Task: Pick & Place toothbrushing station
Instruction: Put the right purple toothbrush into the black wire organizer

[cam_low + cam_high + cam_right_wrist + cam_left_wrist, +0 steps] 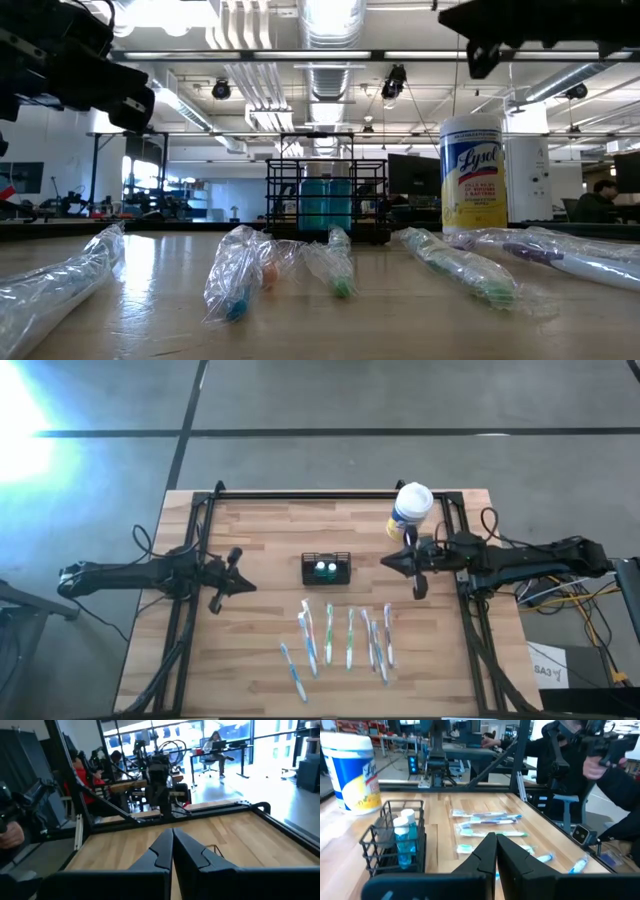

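Caddy between two idle tools
The toothbrushing station [327,568] sits mid-desk [260,650], apart from both the left tool [217,603] and right tool [420,590], each closed and empty.

The surface [260,660] is pale wood in butcher-block strips with a smooth, faintly shiny finish, edged by a matt black metal frame [330,496]. The caddy [327,568] is thin black wire mesh, matt, and the bottles [406,837] in it look like clear blue plastic with white caps. The toothbrushes [329,635] lie in glossy, crinkled clear plastic wrappers, and the tub [473,172] is smooth plastic with a glossy printed label.
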